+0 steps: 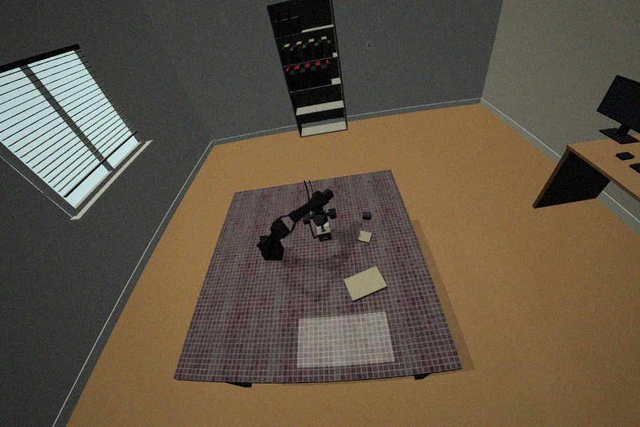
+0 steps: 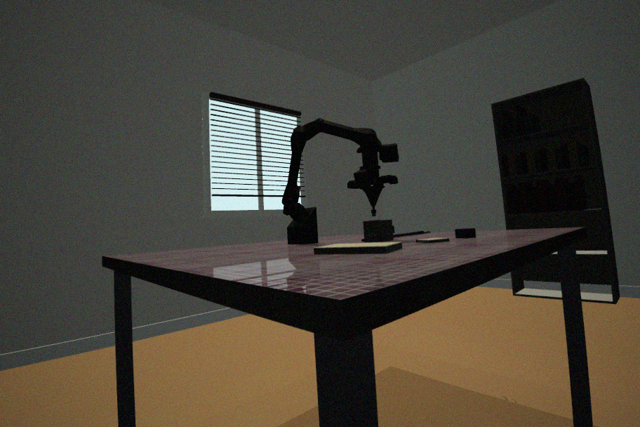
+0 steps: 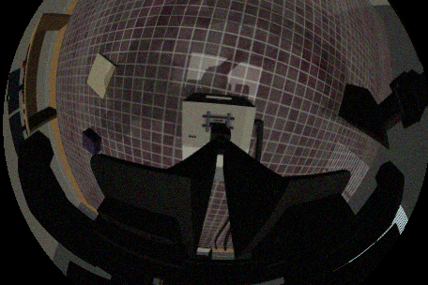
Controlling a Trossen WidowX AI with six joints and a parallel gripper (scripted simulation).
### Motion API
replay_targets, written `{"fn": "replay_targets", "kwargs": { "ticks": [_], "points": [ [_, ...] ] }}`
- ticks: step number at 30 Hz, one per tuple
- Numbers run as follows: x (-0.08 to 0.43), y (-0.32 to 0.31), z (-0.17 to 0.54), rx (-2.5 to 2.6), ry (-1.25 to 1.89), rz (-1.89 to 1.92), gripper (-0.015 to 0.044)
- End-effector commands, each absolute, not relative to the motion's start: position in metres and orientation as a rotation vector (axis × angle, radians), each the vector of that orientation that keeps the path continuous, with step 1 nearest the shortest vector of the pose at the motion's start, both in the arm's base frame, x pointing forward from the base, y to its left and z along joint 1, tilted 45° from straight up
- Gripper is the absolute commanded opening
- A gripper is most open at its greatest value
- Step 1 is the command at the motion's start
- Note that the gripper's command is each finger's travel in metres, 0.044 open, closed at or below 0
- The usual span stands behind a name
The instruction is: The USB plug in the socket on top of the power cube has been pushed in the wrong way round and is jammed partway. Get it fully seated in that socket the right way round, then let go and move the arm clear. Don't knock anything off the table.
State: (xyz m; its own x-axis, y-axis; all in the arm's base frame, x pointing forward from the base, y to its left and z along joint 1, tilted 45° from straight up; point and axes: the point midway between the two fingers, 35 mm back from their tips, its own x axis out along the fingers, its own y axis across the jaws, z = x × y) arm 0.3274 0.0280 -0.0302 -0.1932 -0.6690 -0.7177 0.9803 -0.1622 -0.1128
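Note:
The power cube [image 1: 323,233] [image 2: 378,231] [image 3: 194,113] stands on the table, with a pale top and dark sides. My gripper [image 2: 372,209] [image 3: 221,146] points straight down over it and is shut on the black USB plug [image 2: 372,213] [image 3: 220,130]. In the exterior view the plug hangs just above the cube's top, with a narrow gap below it. A grey outline of bars [image 3: 212,116] shows on the cube's top, just beyond the plug in the wrist view. The plug and fingers hide the socket opening, and which way round the plug faces cannot be told.
A large cream slab [image 1: 365,283] [image 2: 356,246], a small cream pad [image 1: 365,237] [image 3: 100,77] and a small purple block [image 1: 366,215] [image 2: 465,232] [image 3: 91,141] lie on the table. A dark cable [image 3: 259,142] runs beside the cube.

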Motion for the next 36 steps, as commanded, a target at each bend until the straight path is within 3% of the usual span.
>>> {"fn": "replay_targets", "kwargs": {
  "ticks": [1, 36],
  "points": [
    [0.328, 0.0275, -0.0306, 0.619, 0.686, -1.668, 0.0],
    [0.3276, 0.025, -0.034, 0.615, 0.69, -1.666, 0.0]
  ]
}}
